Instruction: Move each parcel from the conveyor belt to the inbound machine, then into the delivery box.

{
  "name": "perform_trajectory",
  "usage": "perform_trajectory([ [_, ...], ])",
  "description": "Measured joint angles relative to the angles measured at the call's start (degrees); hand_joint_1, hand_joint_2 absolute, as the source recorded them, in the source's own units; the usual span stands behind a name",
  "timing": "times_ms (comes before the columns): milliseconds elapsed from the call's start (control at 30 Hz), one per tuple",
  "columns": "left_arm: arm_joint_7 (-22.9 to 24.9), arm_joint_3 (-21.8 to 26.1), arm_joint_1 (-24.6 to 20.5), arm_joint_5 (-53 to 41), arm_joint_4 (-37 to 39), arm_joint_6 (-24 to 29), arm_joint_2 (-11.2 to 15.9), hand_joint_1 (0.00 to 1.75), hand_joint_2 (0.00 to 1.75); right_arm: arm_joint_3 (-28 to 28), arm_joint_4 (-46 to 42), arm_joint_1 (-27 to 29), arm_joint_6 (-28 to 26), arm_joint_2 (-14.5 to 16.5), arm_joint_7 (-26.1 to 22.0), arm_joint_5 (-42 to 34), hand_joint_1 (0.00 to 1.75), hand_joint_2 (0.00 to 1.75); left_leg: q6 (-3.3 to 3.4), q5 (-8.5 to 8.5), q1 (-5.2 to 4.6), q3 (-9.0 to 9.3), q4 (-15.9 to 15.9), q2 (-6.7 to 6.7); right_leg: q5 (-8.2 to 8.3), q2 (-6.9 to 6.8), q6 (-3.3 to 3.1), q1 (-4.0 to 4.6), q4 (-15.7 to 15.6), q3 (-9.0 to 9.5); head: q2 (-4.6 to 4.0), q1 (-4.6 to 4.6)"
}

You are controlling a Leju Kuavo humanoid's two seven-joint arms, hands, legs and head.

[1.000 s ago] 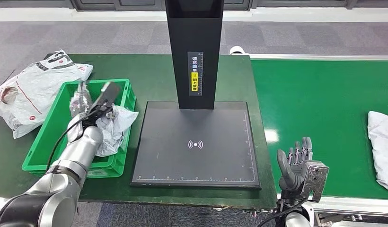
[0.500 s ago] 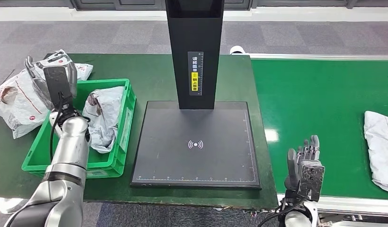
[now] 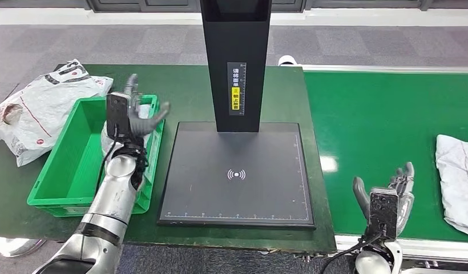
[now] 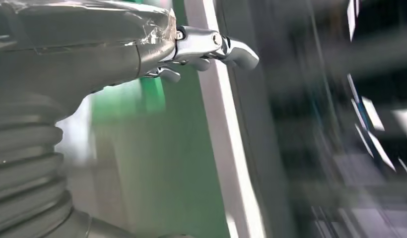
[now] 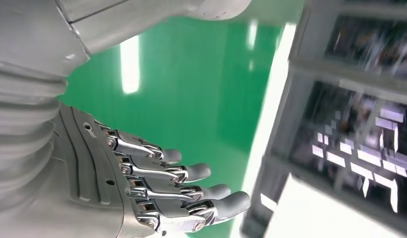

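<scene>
The green conveyor belt [image 3: 386, 120] runs along the right, a grey parcel [image 3: 457, 180] lying at its right edge. The black inbound machine [image 3: 237, 171] stands at centre. Left of it, the green delivery box [image 3: 60, 171] holds a grey parcel largely hidden by the left hand [image 3: 132, 111], which hovers empty, fingers spread. The right hand [image 3: 388, 194] hangs at the belt's near edge, fingers apart, empty.

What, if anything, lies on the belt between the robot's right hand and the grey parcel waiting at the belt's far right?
Nothing visible does. In the head view the right hand is open over the near edge of the conveyor belt, and only bare green belt separates it from the grey parcel at the picture's right edge.
</scene>
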Motion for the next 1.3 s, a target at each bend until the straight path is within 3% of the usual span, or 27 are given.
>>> perform_trajectory([
  [100, -3.34, -3.05, 1.76, 6.82, -0.63, -6.95, -1.74, 0.0, 1.75, -1.38, 1.42, -1.28, -3.16, -0.98, 0.14, 4.3, 0.0, 1.75, 0.04, -0.04, -0.01, 0.01, 0.0, 0.08, 0.01, 0.09, 0.02, -0.07, -0.01, 0.01, 0.0, 0.0],
  [400, -3.81, -7.05, 3.29, 10.98, -1.7, -8.99, -2.86, 0.0, 1.75, -2.48, 3.66, -1.98, -4.86, -2.15, 0.36, 7.01, 0.0, 1.75, 0.11, -0.1, -0.04, 0.02, 0.01, 0.09, -0.02, 0.07, 0.03, -0.09, -0.01, -0.01, 0.0, 0.0],
  [567, -4.67, -10.31, 5.44, 16.46, -1.35, -15.49, -4.56, 0.0, 1.75, -3.27, 9.18, -4.3, -13.06, -5.08, 4.19, 21.72, 0.0, 1.75, 0.16, -0.13, -0.04, 0.02, 0.01, 0.09, -0.03, 0.09, 0.1, -0.17, -0.02, -0.01, 0.0, 0.0],
  [700, -5.92, -14.57, 5.16, 15.39, 3.91, -11.96, -6.59, 0.0, 1.75, -9.43, 18.38, -10.83, -14.46, -8.11, 11.36, 43.85, 0.0, 1.75, 0.36, -0.13, -0.15, 0.0, 0.09, 0.1, 0.07, 0.11, 0.29, -0.32, -0.06, -0.01, 0.0, 0.0],
  [800, -7.51, -16.84, 3.61, 13.74, 9.79, -7.58, -7.59, 0.0, 1.75, -13.62, 27.02, -15.86, -14.64, -11.25, 20.27, 52.95, 0.0, 1.75, 0.49, -0.05, -0.18, -0.06, 0.13, 0.07, 0.13, 0.03, 0.4, -0.34, -0.08, 0.01, 0.0, 0.0],
  [933, -7.93, -17.79, 0.85, 13.16, 16.42, -3.88, -8.08, 0.0, 1.75, -15.71, 39.19, -20.76, -14.7, -15.62, 28.72, 57.52, 0.0, 1.75, 0.51, -0.04, -0.19, -0.08, 0.18, 0.09, 0.19, 0.06, 0.47, -0.35, -0.08, 0.01, 0.0, 0.02],
  [1300, -7.25, -17.86, -2.24, 13.66, 23.8, -0.57, -8.01, 0.0, 1.75, -15.93, 57.52, -26.53, -13.44, -20.64, 37.82, 60.6, 0.0, 1.75, 0.5, -0.04, -0.18, -0.11, 0.17, 0.06, 0.17, 0.08, 0.46, -0.32, -0.05, 0.0, 0.0, 0.01],
])
